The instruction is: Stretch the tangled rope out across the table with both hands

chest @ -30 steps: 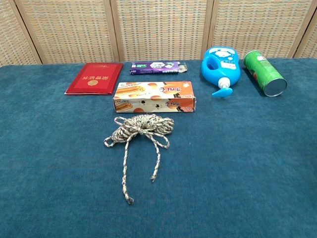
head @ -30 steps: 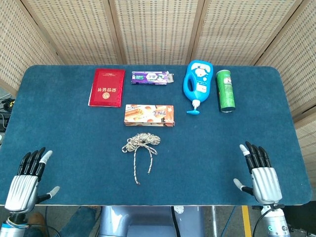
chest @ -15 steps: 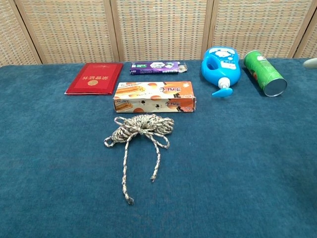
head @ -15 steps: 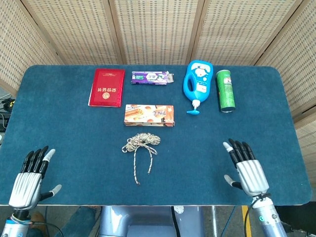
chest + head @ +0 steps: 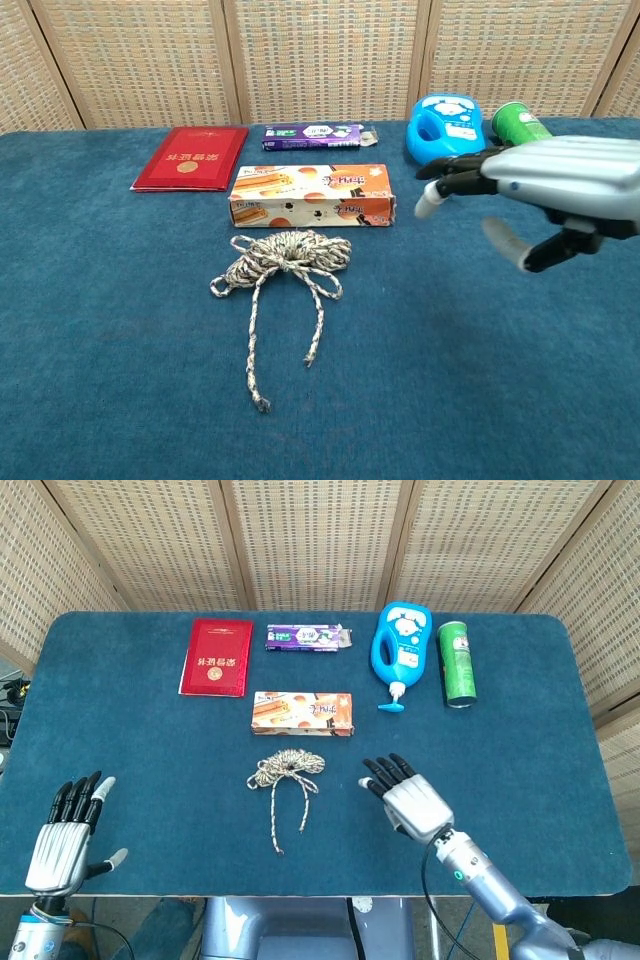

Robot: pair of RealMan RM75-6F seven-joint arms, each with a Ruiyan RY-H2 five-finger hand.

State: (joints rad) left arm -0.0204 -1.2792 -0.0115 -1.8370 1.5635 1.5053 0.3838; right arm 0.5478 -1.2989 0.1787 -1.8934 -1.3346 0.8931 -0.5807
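Rope bunched mid-table just in front of box, two loose tails trailing toward the near edge, long axis near-to-far. Right hand empty, fingers half curled, just right of the coil and far nearer than left hand, also empty but spread, well off at the near left corner. Left hand absent from chest view; knot inside the coil hard to read.

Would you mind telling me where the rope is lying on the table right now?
In the head view the rope lies near the table's middle, just in front of the orange snack box, with the right hand to its right, not touching it.
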